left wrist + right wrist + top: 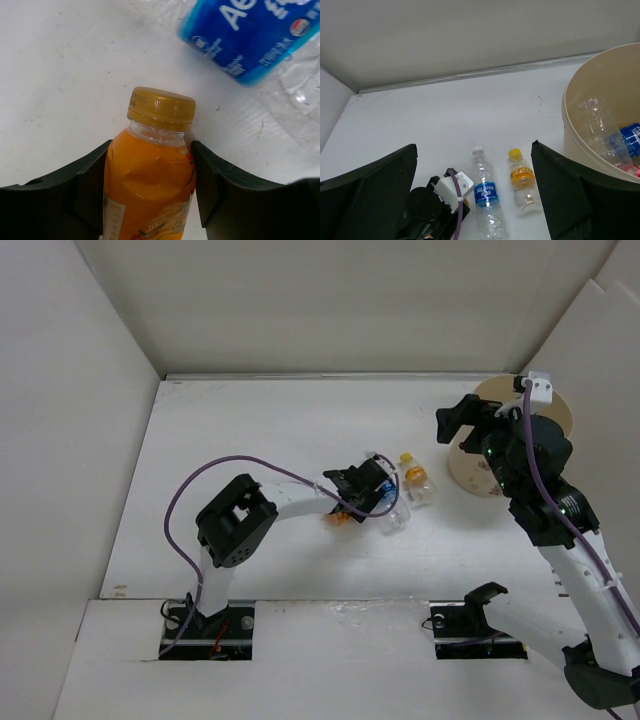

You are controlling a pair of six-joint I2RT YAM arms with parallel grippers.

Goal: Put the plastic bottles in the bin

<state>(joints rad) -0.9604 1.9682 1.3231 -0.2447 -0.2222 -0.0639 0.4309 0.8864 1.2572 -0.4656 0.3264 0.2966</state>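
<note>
The left claw [150,167] grips the orange-filled bottle [147,200].
Both black fingers [82,192] press its sides just below the gold cap [161,107], which points up the frame. A blue-labelled bottle [250,35] lies on the white surface [60,75] at upper right, near the cap but apart.

A white worktop [250,440] sits boxed in by plain white panels: a back wall [330,300], a left wall [60,440] and a right wall [610,350]. Soft, even light falls everywhere, leaving only faint shadows.
</note>
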